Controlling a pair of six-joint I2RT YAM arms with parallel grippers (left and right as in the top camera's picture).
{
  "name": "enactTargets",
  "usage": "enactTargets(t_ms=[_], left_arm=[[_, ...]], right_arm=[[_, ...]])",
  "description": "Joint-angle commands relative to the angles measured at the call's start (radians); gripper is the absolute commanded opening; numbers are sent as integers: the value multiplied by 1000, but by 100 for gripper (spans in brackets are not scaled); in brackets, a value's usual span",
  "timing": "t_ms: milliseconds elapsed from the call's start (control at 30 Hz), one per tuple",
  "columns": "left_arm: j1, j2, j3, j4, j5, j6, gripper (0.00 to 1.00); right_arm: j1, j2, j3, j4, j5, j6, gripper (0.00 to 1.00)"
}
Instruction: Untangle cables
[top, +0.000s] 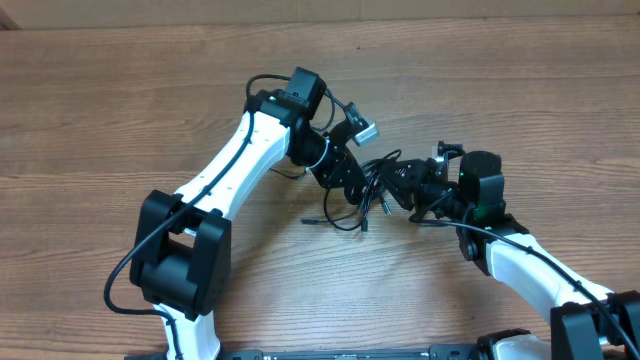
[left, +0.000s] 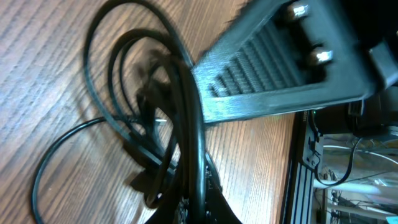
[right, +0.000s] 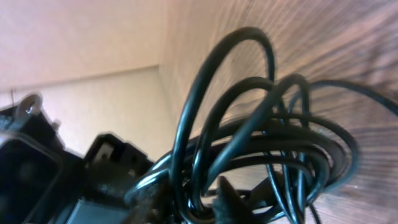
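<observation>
The cables (top: 362, 205) form one black tangle of loops at the table's middle, between both arms. My left gripper (top: 350, 180) reaches in from the left and my right gripper (top: 400, 185) from the right. In the left wrist view the loops (left: 134, 124) hang above the wood and one cord runs straight into my left gripper (left: 199, 208), which is shut on it. The right gripper's ribbed finger (left: 273, 68) hangs close above. In the right wrist view several loops (right: 249, 124) rise out of my right gripper (right: 193, 199), whose fingers are pressed against a bundle of cords.
The wooden table (top: 150, 110) spreads around the tangle. Its edge with a black frame rail (left: 298, 174) shows in the left wrist view. The left arm's black body (right: 37, 168) sits close beside the right gripper.
</observation>
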Motion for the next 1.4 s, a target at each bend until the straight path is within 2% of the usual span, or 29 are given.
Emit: enactTargets(t_ms=[0,133,267,400,567,633,700,833,933,1067,1200,1367], left_arm=[[-10,-3,26,-11,58,29,4],[-3,-3,26,-19,151,42,4],[-3,-3,26,-17,286,103,4],[-11,-3,26,-11,293,105,4],[-11,-3,26,19,382,109,4],[-11,-3,26,39,428,109,4],[-8,-3,26,53,465,109,4],[2,-3,26,93,542,108,4],[14,-3,26,105,543,107,4],[65,-3,26,106,543,90,4],[161,-3,26,109,534,35,4],[297,-3,26,128,436,-66,4]], right_arm=[[21,-11,6,-38,142,14,10],[23,-11,6,-61,180,17,7],[24,-11,6,-19,172,17,13],[40,-11,6,5,158,17,16],[85,-3,6,-3,194,16,20],[99,-3,6,0,204,16,19],[107,-3,6,10,203,1,11],[119,-3,6,28,196,-44,6],[132,-3,6,38,183,-113,4],[135,-3,6,-38,211,-257,4],[122,-5,6,-201,332,-367,4],[87,-14,8,-280,338,-447,4]])
